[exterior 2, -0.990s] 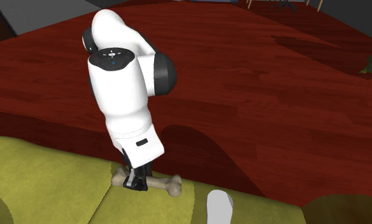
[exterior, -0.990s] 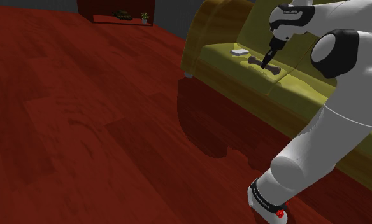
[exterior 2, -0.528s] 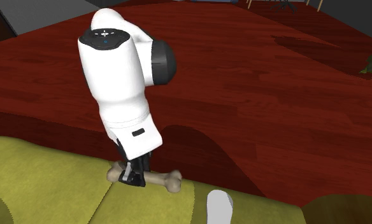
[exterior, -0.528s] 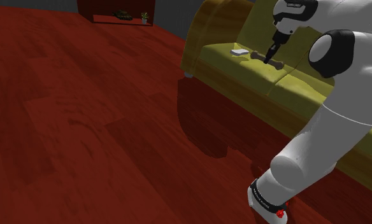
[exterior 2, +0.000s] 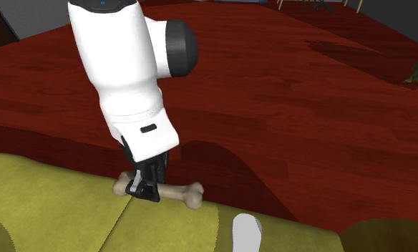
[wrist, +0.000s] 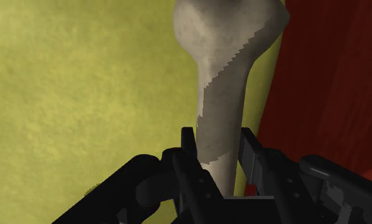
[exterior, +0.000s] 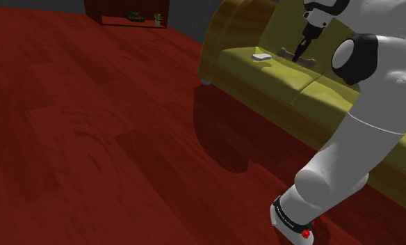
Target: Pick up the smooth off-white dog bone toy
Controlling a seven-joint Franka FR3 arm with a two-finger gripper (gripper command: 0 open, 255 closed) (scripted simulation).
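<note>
Two black fingers (wrist: 250, 153) of the hand (wrist: 216, 145) clasp the shaft of the off-white dog bone toy (wrist: 226, 38), one on each side, so the hand is grasping the toy rather than merely straddling it. In the second exterior view the hand (exterior 2: 144, 187) grips the bone (exterior 2: 182, 193) nearer one knob than the other, and the longer end sticks out towards that view's right. The bone seems to hang just clear of the yellow-green sofa (exterior 2: 50, 207), near the front edge of its seat, though how far clear I cannot tell. Since the grip is off-centre and the shaft looks smooth, the long end would likely pivot downward under any jolt. The lift is therefore best made straight up and slowly, with a firm squeeze and no wrist rotation until the toy is well above the cushion. In the shoulder view the hand (exterior: 300, 53) and bone (exterior: 287, 52) sit before the sofa (exterior: 264, 76) backrest, so a drift towards it should be avoided. A small white object (exterior: 262, 56) lies on the seat near the bone, apart from it and out of a vertical path. The red wooden floor (exterior: 90, 125) lies beyond the sofa's edge, where a slipped toy could land.
</note>
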